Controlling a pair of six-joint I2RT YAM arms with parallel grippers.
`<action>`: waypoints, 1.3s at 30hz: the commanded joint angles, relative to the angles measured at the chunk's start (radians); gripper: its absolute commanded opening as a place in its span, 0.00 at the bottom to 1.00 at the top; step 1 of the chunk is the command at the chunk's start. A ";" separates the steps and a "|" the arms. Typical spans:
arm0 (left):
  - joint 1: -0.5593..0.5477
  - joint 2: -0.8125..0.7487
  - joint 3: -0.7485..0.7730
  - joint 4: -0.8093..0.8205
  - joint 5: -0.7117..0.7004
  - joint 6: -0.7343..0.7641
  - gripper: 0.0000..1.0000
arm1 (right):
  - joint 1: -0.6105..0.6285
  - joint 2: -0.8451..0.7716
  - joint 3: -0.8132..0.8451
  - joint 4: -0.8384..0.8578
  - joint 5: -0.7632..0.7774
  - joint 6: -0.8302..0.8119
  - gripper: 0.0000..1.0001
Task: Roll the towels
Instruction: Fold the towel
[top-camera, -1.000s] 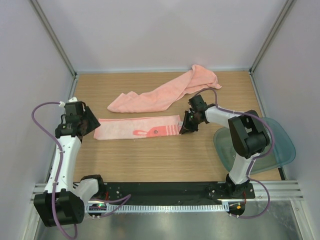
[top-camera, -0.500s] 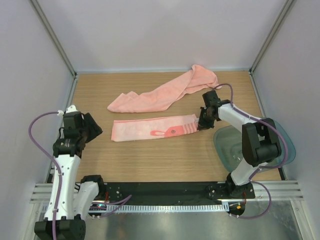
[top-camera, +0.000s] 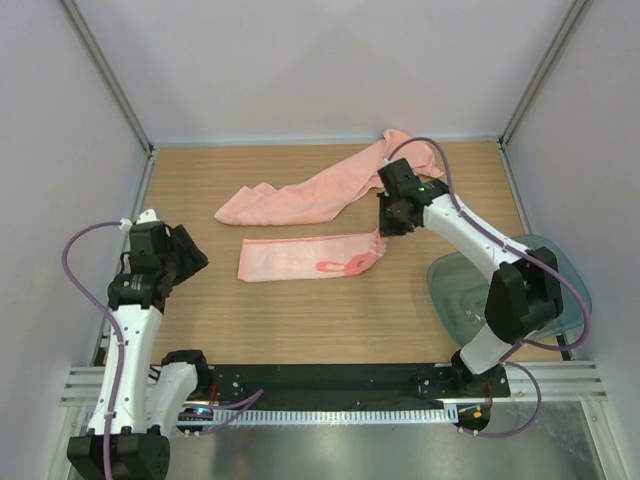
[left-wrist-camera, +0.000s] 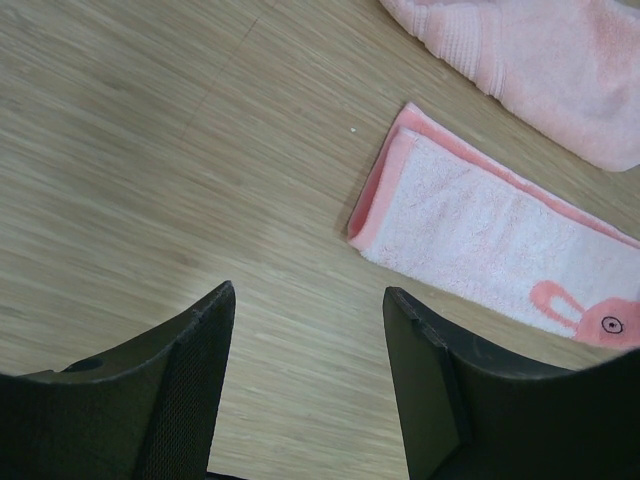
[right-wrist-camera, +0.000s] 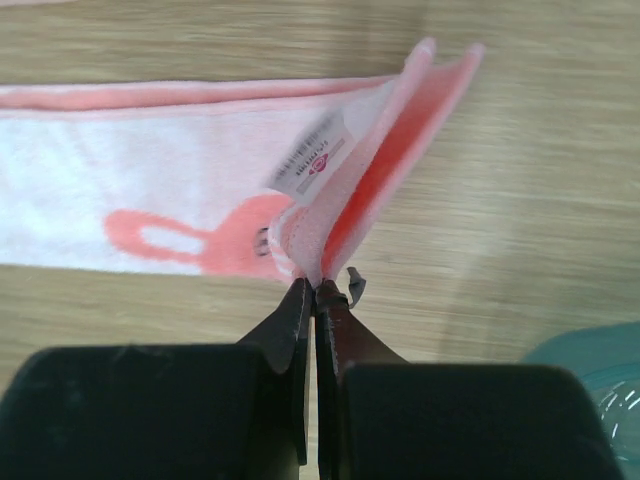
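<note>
The right fingers (right-wrist-camera: 298, 310) pinch the smaller towel (top-camera: 300, 260) by its end, lifted to start a roll mid-worktop (top-camera: 300, 320), while the left fingers (left-wrist-camera: 200, 345) hang spread beside its free end.

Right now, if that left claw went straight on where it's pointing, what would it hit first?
The left gripper would probably meet bare wooden table, just short of the bunny towel; depth is unclear.
</note>
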 joint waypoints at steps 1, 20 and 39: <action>-0.002 -0.024 0.014 0.021 0.013 0.017 0.62 | 0.108 0.057 0.150 -0.034 0.021 -0.034 0.01; -0.002 -0.044 0.014 0.020 -0.001 0.014 0.62 | 0.456 0.447 0.764 -0.173 0.052 0.031 0.01; -0.004 -0.047 0.014 0.018 0.001 0.012 0.62 | 0.553 0.600 0.895 -0.147 0.006 0.056 0.01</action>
